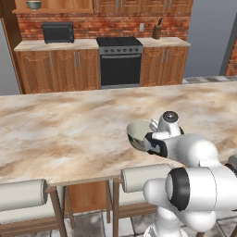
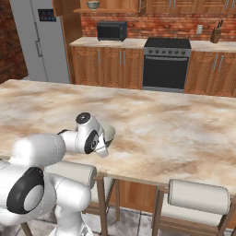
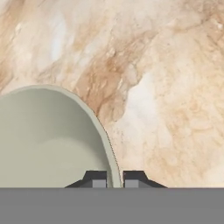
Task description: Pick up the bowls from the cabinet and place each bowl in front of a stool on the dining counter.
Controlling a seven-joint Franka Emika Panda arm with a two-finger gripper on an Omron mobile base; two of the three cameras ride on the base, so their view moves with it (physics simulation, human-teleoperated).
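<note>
One bowl at the counter, one still on the shelf

Two bowls make up this job, and you are partway through the first. Your claw (image 3: 113,178) is clenched on the rim of a bowl (image 3: 48,140): in the hand view the two dark tips sit at bottom centre with the rim's edge pinched between them, the pale inside filling the lower left of the frame. In the left base view the same bowl (image 1: 139,134) sits right of centre, tilted, just ahead of the wrist and over the near part of the dining counter (image 1: 69,125). I cannot tell whether it is resting on the stone or hangs just above it.

Below it, at the bottom of that frame, a stool (image 1: 143,178) shows its cream roll cushion near the counter's edge, so the bowl looks close to a proper spot. A second stool (image 1: 21,194) stands at lower left with no bowl before it.

The other bowl (image 1: 33,4) waits on the cabinet (image 1: 60,5) shelf at the upper left of the frame. What is left, by my reading: release this one, then fetch that one and set it before the empty place.
</note>
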